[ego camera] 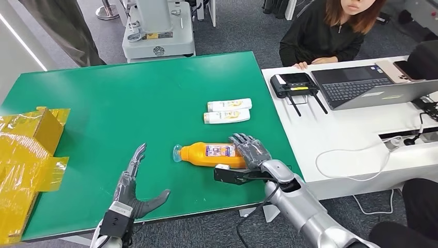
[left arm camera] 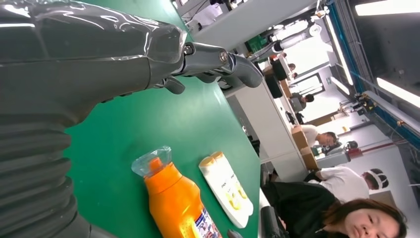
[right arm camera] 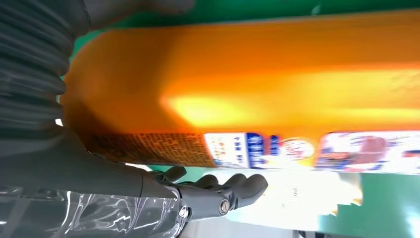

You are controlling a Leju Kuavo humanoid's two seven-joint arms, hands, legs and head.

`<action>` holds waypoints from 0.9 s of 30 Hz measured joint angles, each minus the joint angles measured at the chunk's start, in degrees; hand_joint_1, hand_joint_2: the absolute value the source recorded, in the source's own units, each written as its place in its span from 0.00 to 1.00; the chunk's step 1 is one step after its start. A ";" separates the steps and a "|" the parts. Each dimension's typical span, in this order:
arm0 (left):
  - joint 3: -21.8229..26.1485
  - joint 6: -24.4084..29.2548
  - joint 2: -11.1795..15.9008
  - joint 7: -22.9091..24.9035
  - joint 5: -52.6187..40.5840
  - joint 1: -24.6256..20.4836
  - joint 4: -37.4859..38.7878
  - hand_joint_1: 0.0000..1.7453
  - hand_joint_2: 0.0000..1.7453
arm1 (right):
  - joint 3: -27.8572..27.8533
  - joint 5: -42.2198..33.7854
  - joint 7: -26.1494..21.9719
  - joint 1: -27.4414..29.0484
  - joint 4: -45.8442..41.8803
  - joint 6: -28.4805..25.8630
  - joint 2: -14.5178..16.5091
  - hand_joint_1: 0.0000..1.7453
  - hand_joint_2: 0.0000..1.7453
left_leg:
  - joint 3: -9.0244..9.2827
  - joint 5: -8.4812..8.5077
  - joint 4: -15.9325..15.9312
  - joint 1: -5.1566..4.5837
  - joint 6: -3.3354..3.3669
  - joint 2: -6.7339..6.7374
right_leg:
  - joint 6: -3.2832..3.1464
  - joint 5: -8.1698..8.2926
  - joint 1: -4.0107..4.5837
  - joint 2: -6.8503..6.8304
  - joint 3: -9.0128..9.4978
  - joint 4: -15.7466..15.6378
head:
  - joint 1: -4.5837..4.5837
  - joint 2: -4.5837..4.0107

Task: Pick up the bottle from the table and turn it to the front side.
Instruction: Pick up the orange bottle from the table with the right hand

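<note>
- Head view: orange plastic bottle [ego camera: 209,154] lying flat on green table [ego camera: 129,98], long axis crosswise, cap leftward; right hand [ego camera: 251,151] draped over its base end, nearer; left hand [ego camera: 133,192] spread, holding nothing, well apart.
- Left wrist view: bottle beside white tubes [left arm camera: 227,187].
- Right wrist view: bottle close against palm; firm grasp not certain.

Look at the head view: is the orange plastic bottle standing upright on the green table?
No, the orange plastic bottle lies on its side on the green table, its cap pointing toward the left hand.

The orange bottle [ego camera: 209,154] lies flat on its side on the green desk [ego camera: 129,108]; clear cap pointing left. Its label faces up; the base sits under the right robot hand [ego camera: 250,150].
</note>
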 joint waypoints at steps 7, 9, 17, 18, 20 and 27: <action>0.01 0.12 0.03 -0.05 0.16 0.16 0.00 0.00 1.00 | -0.16 -0.88 -2.53 -2.28 4.34 0.00 0.19 1.00 1.00 | 0.28 0.00 -0.01 0.00 0.00 0.11 | 0.00 0.01 0.00 0.10 0.26 -0.02 | 0.00 0.00; 0.01 0.17 0.04 -0.05 0.20 0.37 0.00 0.00 1.00 | -0.19 -1.18 -2.82 -2.43 4.94 -0.40 0.28 1.00 1.00 | 0.32 0.00 -0.01 0.00 0.00 0.10 | 0.00 0.01 0.00 0.07 0.31 -0.02 | 0.00 0.00; 0.01 0.17 0.03 -0.05 0.23 0.82 0.00 0.00 1.00 | -0.22 -1.52 -3.07 -2.39 5.72 -0.98 0.50 1.00 1.00 | 0.48 -0.01 -0.01 0.00 0.00 0.10 | 0.01 0.02 0.00 0.08 0.46 -0.02 | 0.00 0.00; 0.01 0.17 0.03 -0.05 0.23 0.82 0.00 0.00 1.00 | -0.22 -1.54 -3.20 -2.37 5.73 -1.09 0.51 1.00 1.00 | 0.49 -0.01 -0.01 0.00 0.00 0.10 | 0.01 0.02 0.00 0.09 0.46 -0.02 | 0.00 0.00; 0.01 0.18 0.03 -0.05 0.26 0.82 0.00 0.00 1.00 | -0.22 -1.84 -3.95 -2.31 5.67 -1.64 0.57 1.00 1.00 | 0.49 -0.01 -0.01 0.00 0.00 0.10 | 0.01 0.02 0.00 0.09 0.47 -0.02 | 0.00 0.00; 0.08 -0.13 0.05 0.29 0.80 1.10 -0.62 0.00 1.00 | -0.51 -14.92 -16.95 0.90 3.31 -4.68 1.68 1.00 1.00 | 0.40 0.00 -0.01 0.00 0.00 -0.09 | 0.01 0.00 0.01 -0.09 0.43 -0.01 | -0.02 0.00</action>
